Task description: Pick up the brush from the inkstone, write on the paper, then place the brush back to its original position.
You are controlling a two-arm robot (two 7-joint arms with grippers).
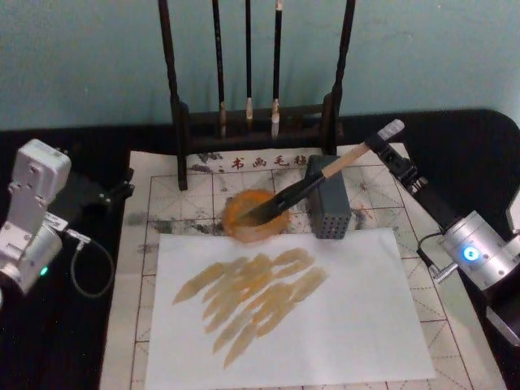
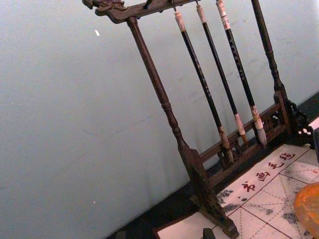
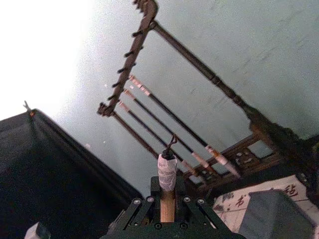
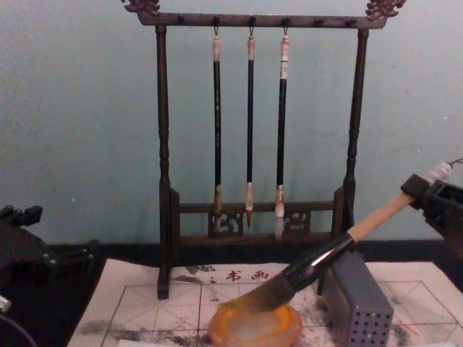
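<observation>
The brush slants with its dark bristles down in the orange-rimmed inkstone and its light wooden handle rising to the right over the grey block. My right gripper is shut on the handle near its white wrapped end. From the chest the brush leans from the inkstone up to the right gripper. The right wrist view has the wrapped end of the brush standing between the fingers. The gridded paper lies under everything. My left gripper is parked at the left, off the paper.
A plain white sheet with orange-brown strokes covers the near part of the paper. The grey perforated block stands right of the inkstone. Behind, a dark wooden rack holds three thin hanging brushes. Black cloth surrounds the paper.
</observation>
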